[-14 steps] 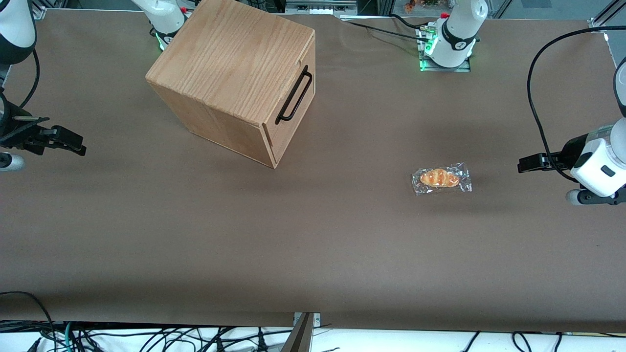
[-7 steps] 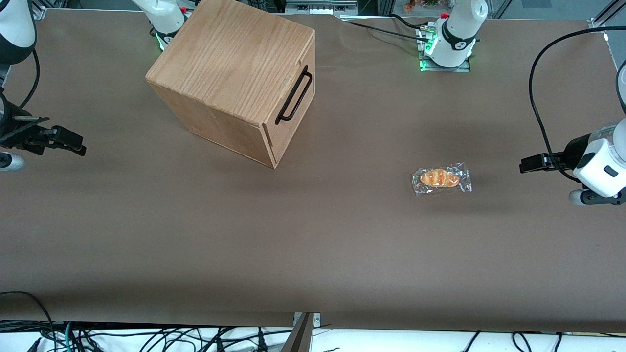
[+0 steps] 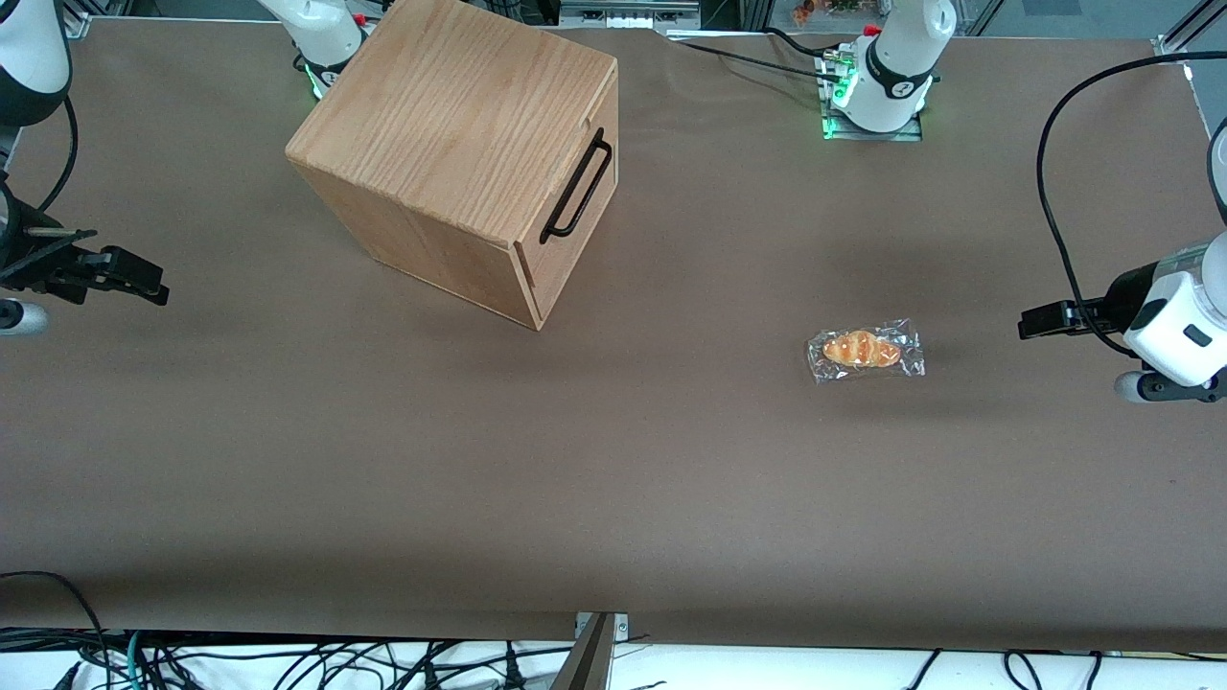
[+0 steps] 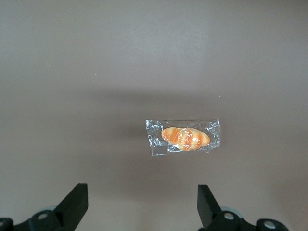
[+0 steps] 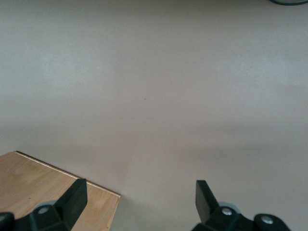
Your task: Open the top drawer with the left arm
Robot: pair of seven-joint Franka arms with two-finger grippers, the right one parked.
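Table (image 3: 613,498) was covered in plain brown sheet, nearest stretch bare. Going farther from the front camera: wrapped bread roll (image 3: 866,351) in clear plastic lay flat on the table, toward the working arm's end. Left arm (image 3: 1174,321) sat at about the same depth at that end of the table, white wrist block visible, black pincer (image 3: 1040,319) pointing nearly straight down at the table, held above the surface, near the roll but clearly apart from it, touching nothing. Wrist view showed the pincer (image 4: 142,204) spread wide, both fingers (image 4: 74,202) well apart with nothing between them; the roll (image 4: 184,137) sat on the table past the fingertips, not in the gap. Farther from the camera and toward the parked arm's end stood the cube-shaped wooden box (image 3: 460,153), rotated so one corner pointed at the camera. Top drawer (image 3: 575,206) was on the box face turned toward the working arm's end, fully shut, front flush with the box face, no pale interior showing. Its thin black bar handle (image 3: 576,185) ran along the drawer front, standing just off the wood, untouched. Pincer was well apart from the handle, with the roll lying between the two along the table. Lower front panel beneath the drawer was mostly edge-on from this angle, couldn't make out detail. Right wrist view caught one corner of the box top (image 5: 48,192) and bare table.
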